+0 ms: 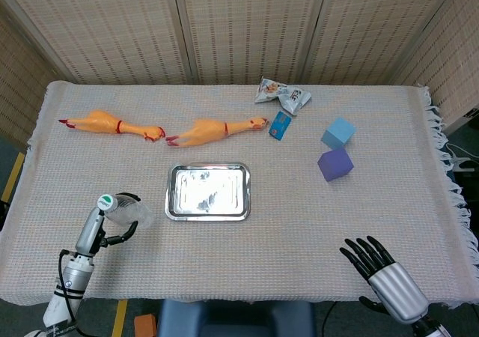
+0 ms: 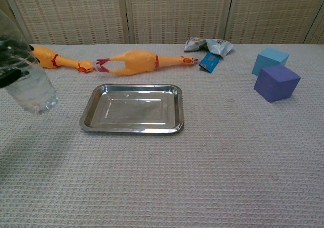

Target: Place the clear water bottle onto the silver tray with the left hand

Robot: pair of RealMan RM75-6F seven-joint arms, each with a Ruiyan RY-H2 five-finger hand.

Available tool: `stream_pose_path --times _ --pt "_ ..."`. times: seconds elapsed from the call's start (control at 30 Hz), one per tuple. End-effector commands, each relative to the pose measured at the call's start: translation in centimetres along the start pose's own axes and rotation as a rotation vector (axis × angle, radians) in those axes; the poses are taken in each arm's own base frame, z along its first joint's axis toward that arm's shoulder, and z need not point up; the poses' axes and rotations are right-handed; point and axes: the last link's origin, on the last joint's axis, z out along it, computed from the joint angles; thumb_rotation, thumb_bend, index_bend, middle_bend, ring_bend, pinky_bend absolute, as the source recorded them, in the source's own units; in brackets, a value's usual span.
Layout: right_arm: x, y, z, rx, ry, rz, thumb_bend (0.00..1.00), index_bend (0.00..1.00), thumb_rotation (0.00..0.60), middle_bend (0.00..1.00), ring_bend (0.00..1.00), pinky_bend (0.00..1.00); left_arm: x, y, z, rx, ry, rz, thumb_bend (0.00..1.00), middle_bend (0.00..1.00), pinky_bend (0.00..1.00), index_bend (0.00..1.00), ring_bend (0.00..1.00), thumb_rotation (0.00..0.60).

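The clear water bottle [image 1: 126,213] with a green cap is gripped by my left hand [image 1: 118,232], whose black fingers wrap around it. It hangs tilted just left of the silver tray [image 1: 171,202], apart from it. In the chest view the bottle [image 2: 31,88] shows at the left edge, above the cloth, with the left hand [image 2: 11,77] dark across its upper part. The tray [image 2: 130,129] lies bare-bottomed at the table's middle. My right hand [image 1: 373,262] hovers at the front right edge with fingers spread, holding nothing.
Two yellow rubber chickens [image 1: 213,131] [image 1: 112,123] lie behind the tray. A snack bag [image 1: 281,93] and a small blue packet [image 1: 280,125] sit at the back. A light blue cube [image 1: 338,133] and a purple cube [image 1: 334,163] stand to the right.
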Motion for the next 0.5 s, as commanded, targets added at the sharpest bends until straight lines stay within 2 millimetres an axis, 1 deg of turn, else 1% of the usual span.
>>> stream_pose_path --times 0.03,0.07,0.17,0.3,0.4,0.5 --pt "0.1 0.1 0.0 -0.004 0.006 0.002 0.01 0.00 0.600 0.00 0.00 0.00 -1.6 -2.9 0.7 0.052 -0.031 -0.006 0.59 0.51 0.48 0.46 0.33 0.600" --pt "0.2 0.2 0.0 -0.006 0.007 0.003 0.01 0.00 0.600 0.00 0.00 0.00 -1.6 -2.4 1.1 0.025 -0.027 0.000 0.59 0.51 0.48 0.46 0.33 0.600" --pt "0.1 0.2 0.1 -0.005 0.003 0.005 0.01 0.00 0.600 0.00 0.00 0.00 -1.8 0.0 2.6 -0.059 -0.011 0.011 0.59 0.51 0.48 0.46 0.33 0.600" --pt "0.1 0.2 0.2 -0.002 -0.003 0.005 0.01 0.00 0.600 0.00 0.00 0.00 -2.7 2.4 4.4 -0.112 0.001 0.014 0.59 0.51 0.48 0.46 0.33 0.600" --pt "0.1 0.2 0.3 0.001 -0.005 0.007 0.01 0.00 0.600 0.00 0.00 0.00 -3.9 3.0 5.7 -0.114 -0.001 0.036 0.59 0.51 0.47 0.45 0.33 0.600" --pt "0.2 0.2 0.3 0.004 -0.003 0.010 0.01 0.00 0.600 0.00 0.00 0.00 -5.4 2.8 7.1 -0.097 -0.011 0.072 0.59 0.51 0.47 0.45 0.32 0.600"
